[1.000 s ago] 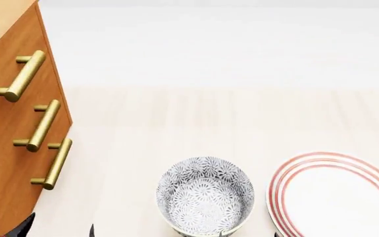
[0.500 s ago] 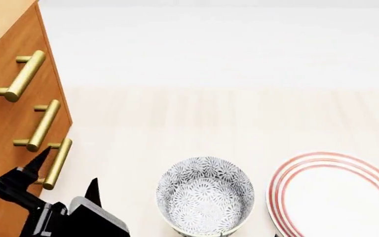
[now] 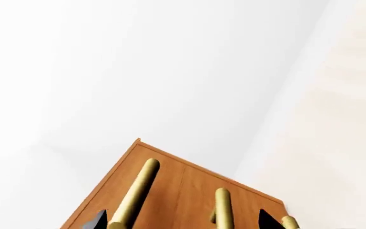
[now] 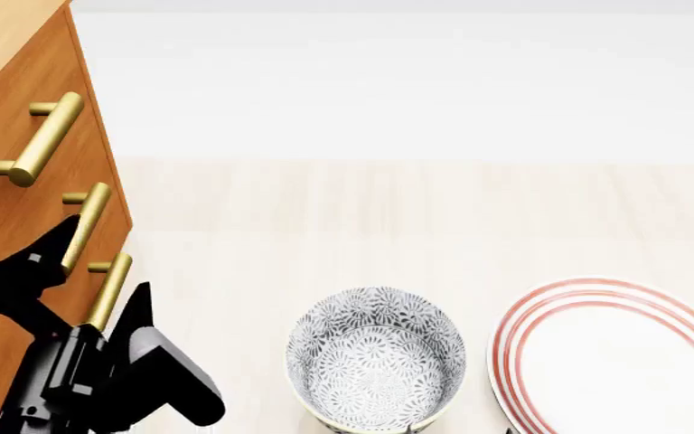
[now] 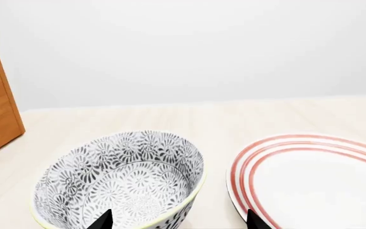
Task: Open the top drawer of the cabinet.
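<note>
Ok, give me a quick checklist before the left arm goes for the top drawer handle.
1. Top drawer shut, nothing pulled out: ok.
2. Top handle free and in view: ok.
3. Left gripper open, fingers spread: ok.
4. Left gripper at the right handle: not ok, it sits by the lowest handle, with one finger across the middle handle, well below the top one.
5. Bowl and plate out of the left arm's way: ok, both off to its right.
6. Right gripper idle, holding nothing: ok, open over the bowl.

Pale table (image 4: 444, 208) carries cabinet (image 4: 10, 271), bowl (image 4: 376, 357), plate (image 4: 618, 357).
</note>
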